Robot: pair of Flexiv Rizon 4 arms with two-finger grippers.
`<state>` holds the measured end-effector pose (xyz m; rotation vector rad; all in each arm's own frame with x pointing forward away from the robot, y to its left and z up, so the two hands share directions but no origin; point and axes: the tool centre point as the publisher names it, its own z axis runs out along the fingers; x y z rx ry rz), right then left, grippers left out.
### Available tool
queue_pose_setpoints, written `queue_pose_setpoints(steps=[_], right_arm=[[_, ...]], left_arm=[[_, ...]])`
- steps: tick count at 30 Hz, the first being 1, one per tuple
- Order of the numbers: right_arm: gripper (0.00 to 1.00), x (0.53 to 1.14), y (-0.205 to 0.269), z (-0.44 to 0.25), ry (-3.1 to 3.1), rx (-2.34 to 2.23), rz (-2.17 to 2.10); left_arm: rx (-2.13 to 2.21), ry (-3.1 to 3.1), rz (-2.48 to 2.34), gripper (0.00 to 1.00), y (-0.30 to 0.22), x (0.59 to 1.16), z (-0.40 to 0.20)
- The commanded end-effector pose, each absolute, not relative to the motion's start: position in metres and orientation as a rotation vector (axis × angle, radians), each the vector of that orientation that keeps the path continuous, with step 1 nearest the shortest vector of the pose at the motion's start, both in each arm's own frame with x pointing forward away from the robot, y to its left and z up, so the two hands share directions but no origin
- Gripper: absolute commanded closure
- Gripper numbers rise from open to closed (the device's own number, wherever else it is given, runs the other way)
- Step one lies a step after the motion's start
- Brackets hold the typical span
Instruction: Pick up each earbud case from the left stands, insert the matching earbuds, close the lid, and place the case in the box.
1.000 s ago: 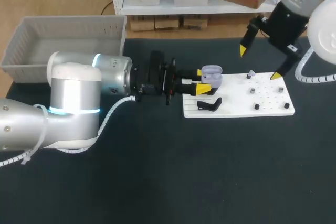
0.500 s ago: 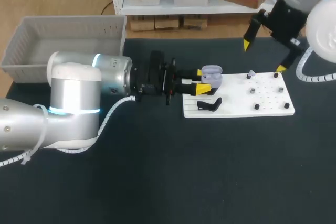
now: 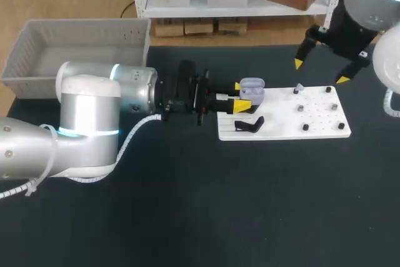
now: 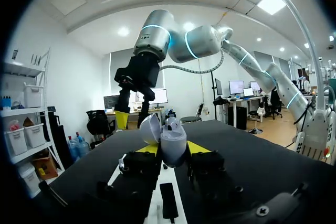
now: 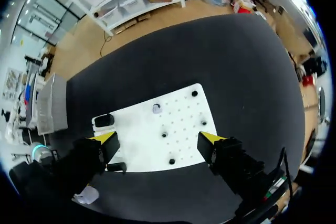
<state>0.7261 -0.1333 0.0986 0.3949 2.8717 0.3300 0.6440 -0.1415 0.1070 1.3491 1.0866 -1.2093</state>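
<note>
A lavender earbud case [image 3: 252,90] with its lid open sits at the left end of the white board [image 3: 281,120]. My left gripper [image 3: 240,97] is shut on it from the left. In the left wrist view the case [image 4: 172,139] stands between the yellow tips of that gripper [image 4: 172,148], lid [image 4: 148,128] tilted back. A small lavender earbud [image 3: 297,88] rests on the board's far side, also seen as a pale earbud [image 5: 157,109] on the board [image 5: 142,145]. My right gripper [image 3: 320,71] hangs open, high over the board's far right edge; from the right wrist, that gripper [image 5: 157,139] frames the board.
A black stand [image 3: 250,124] lies on the board's near left. Several small black pegs [image 3: 305,127] dot the board's right half. A grey bin [image 3: 37,70] stands at the table's far left. The dark table in front of the board is bare.
My right gripper has moved slightly down and to the right, staying open. The left arm and the case have not moved.
</note>
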Motion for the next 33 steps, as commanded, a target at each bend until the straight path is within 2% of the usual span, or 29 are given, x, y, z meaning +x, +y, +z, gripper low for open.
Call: queue_pose_setpoints(steps=[1,15,16,18,19,27,29,33], right_arm=[[0.0,0.741,-0.121,0.095,2.906,0.29,0.309],[0.0,0.75,-0.123,0.048,2.952,0.233,0.451],[0.02,0.751,-0.122,0.048,2.954,0.224,0.456],[0.39,0.752,-0.12,0.047,2.954,0.212,0.455],[0.51,0.751,-0.119,0.047,2.953,0.207,0.451],[0.56,0.752,-0.117,0.035,2.967,0.204,0.435],[0.61,0.753,-0.117,0.033,2.971,0.205,0.436],[0.61,0.754,-0.117,0.03,2.975,0.204,0.441]], left_arm=[[1.345,1.087,-1.204,1.0,-0.141,0.643,0.106],[1.345,1.087,-1.204,1.0,-0.141,0.643,0.106],[1.345,1.087,-1.204,1.0,-0.141,0.643,0.106],[1.345,1.087,-1.204,1.0,-0.141,0.643,0.106],[1.345,1.087,-1.204,1.0,-0.141,0.643,0.106],[1.345,1.087,-1.204,1.0,-0.141,0.643,0.106],[1.345,1.087,-1.204,1.0,-0.141,0.643,0.106],[1.345,1.087,-1.204,1.0,-0.141,0.643,0.106]])
